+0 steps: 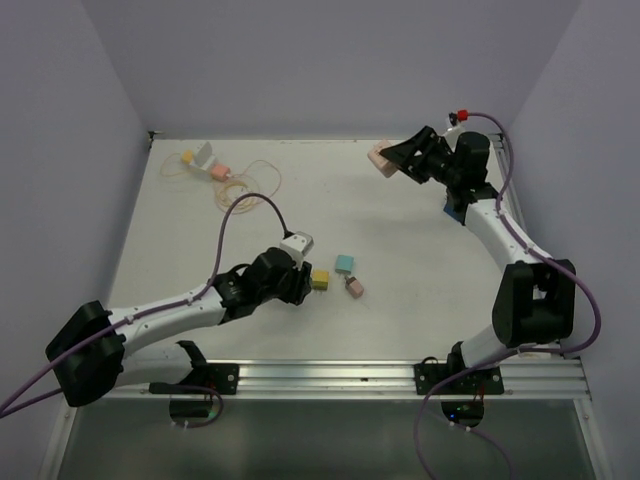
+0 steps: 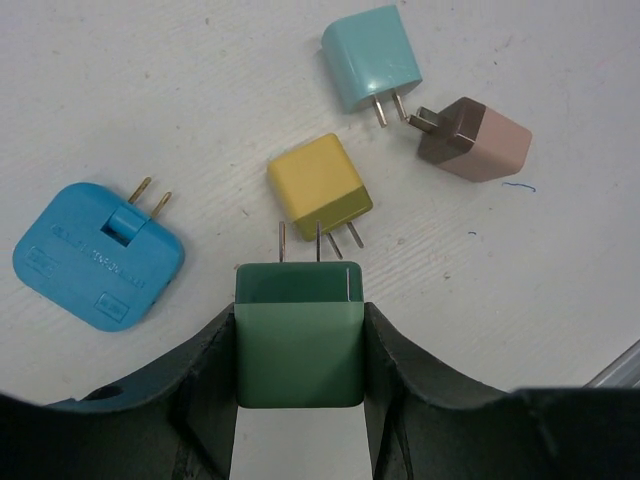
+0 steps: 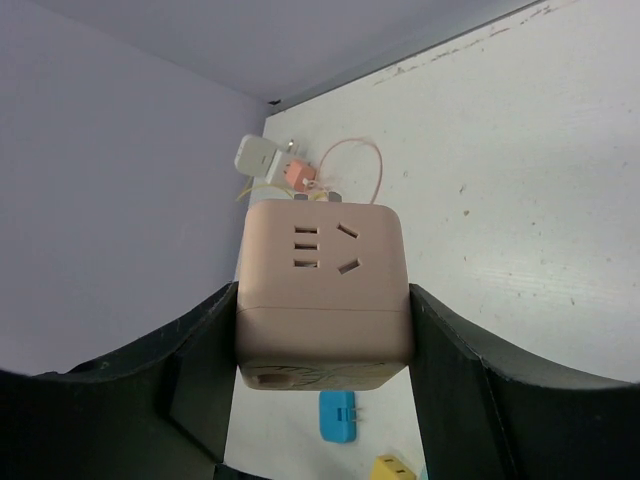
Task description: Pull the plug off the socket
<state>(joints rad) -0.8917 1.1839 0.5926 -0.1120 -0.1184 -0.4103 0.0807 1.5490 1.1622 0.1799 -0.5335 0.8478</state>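
No words or numbers can be read here.

The blue plug point(image 2: 98, 255) has small raised letters on its flat face, too faint to make out; the pink socket block point(image 3: 322, 290) has a raised mark low on its near side, too blurry to tell; a tiny blue pen stroke point(image 2: 520, 186) sits on the white table point(image 2: 120, 80) near the brown plug point(image 2: 478, 140); it forms no letter.

The boxy green plug point(image 2: 298, 345), both bare prongs pointing forward, sits pinched in the left gripper point(image 2: 298, 312) near mid-table, well apart from the pale pink cube socket point(image 3: 323, 330), held aloft far right by the right gripper point(image 3: 322, 292), slots showing.
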